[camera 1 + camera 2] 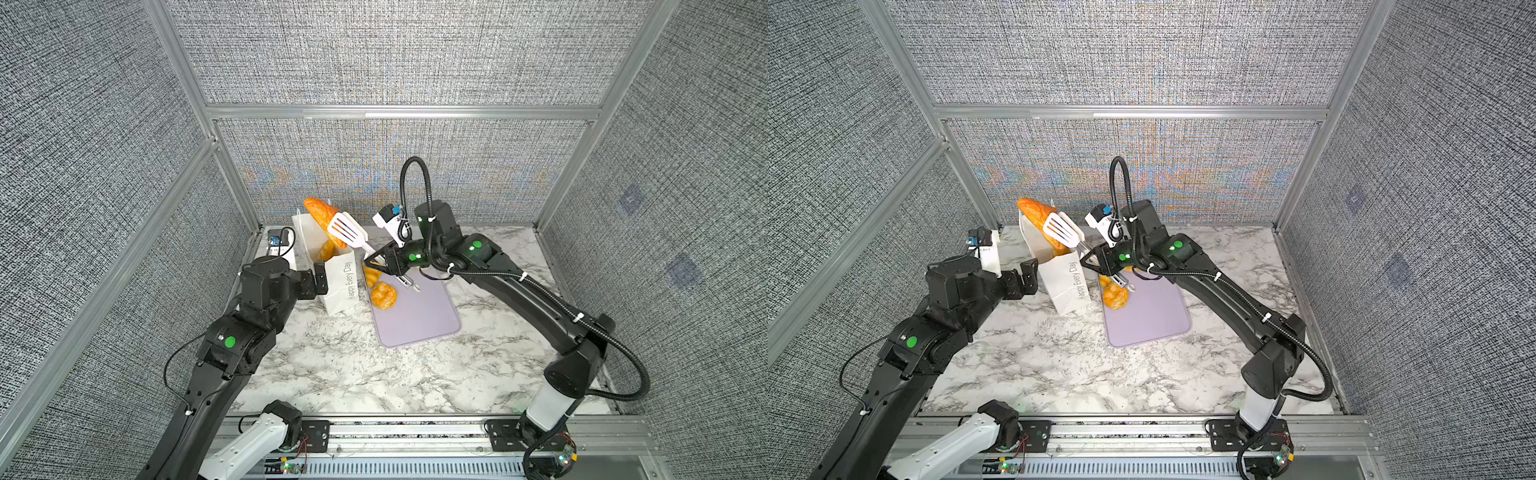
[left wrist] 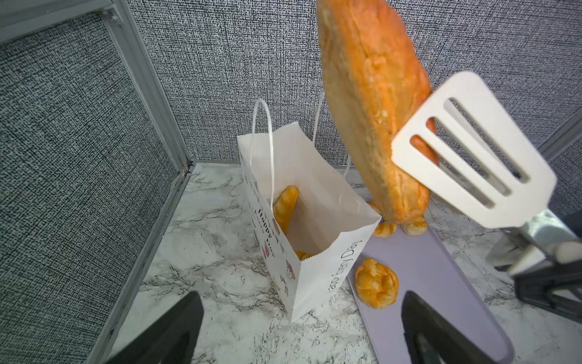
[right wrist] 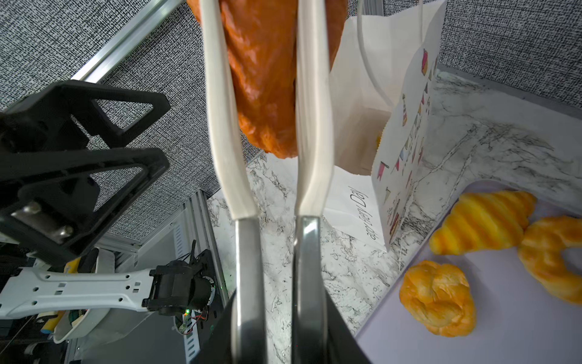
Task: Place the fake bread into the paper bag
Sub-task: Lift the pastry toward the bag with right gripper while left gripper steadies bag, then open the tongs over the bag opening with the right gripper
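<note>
My right gripper (image 1: 380, 264) (image 3: 280, 331) is shut on the metal handles of white slotted tongs (image 1: 347, 232) (image 2: 472, 148). The tongs pinch a darker orange-brown piece of fake bread (image 1: 322, 214) (image 2: 371, 104) (image 3: 261, 78), held tilted above the mouth of the paper bag (image 1: 340, 282) (image 2: 315, 189). The bag stands upright and open, with a yellow roll (image 2: 285, 209) inside. A swirl bun (image 1: 383, 296) (image 3: 437, 297), a striped croissant (image 3: 482, 220) and a curved piece (image 3: 551, 255) lie on the lavender tray (image 1: 419, 320). My left gripper (image 1: 320, 280) (image 2: 302, 331) is open beside the bag's left wall, holding nothing.
The tray lies right of the bag on the marble tabletop (image 1: 353, 365). Grey fabric walls with aluminium posts (image 1: 232, 174) close in the back and sides. A metal rail (image 1: 415, 432) runs along the front edge.
</note>
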You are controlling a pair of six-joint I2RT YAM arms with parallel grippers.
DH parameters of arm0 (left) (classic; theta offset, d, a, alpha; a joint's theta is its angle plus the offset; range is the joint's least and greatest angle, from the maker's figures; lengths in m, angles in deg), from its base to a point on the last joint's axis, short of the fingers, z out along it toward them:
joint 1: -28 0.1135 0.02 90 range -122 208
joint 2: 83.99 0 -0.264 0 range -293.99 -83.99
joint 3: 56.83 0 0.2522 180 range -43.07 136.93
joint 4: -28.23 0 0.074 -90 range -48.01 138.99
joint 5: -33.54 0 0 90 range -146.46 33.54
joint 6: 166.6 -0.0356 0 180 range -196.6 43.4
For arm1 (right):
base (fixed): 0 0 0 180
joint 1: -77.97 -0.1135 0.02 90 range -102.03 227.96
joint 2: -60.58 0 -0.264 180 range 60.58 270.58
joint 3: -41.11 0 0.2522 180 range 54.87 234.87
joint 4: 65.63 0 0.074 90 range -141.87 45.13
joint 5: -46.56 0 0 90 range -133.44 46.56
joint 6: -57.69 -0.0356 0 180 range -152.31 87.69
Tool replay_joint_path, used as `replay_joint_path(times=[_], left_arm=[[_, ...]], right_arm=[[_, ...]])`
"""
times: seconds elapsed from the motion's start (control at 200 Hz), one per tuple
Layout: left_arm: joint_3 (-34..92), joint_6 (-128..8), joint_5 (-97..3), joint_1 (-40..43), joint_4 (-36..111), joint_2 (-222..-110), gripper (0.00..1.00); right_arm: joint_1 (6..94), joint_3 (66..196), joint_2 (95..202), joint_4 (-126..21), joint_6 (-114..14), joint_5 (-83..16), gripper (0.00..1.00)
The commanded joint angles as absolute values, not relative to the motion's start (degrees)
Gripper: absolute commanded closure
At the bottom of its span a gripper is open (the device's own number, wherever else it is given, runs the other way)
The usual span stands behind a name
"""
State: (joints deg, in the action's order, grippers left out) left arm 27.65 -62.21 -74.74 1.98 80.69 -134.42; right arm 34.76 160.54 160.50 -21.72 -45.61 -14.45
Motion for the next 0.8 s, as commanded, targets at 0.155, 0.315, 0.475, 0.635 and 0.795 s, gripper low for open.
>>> replay_joint_path(times=[0.155,0.315,0.475,0.635,0.795], left_arm=[[26.36,-61.81,-74.1,2.92,81.93,-133.3,0.0],[25.84,-61.82,-73.99,3.03,82.24,-133.34,0.01],[26.03,-62.34,-74.13,3.03,82.59,-133.56,0.0],[25.97,-62.47,-74.13,3.08,83.0,-133.73,0.01],[25.83,-62.55,-74.35,3.07,83.38,-133.48,0.01]], right_arm=[[34.3,162.6,163.54,-27.96,-48.65,-11.71,0.68],[34.37,163.76,165.56,-27.53,-48.83,-12.33,0.68],[34.38,165.24,167.68,-26.57,-49.48,-12.8,0.68],[34.32,166.81,169.7,-25.09,-49.77,-13.71,0.68],[34.35,168.38,171.24,-23.34,-49.58,-14.89,0.68]])
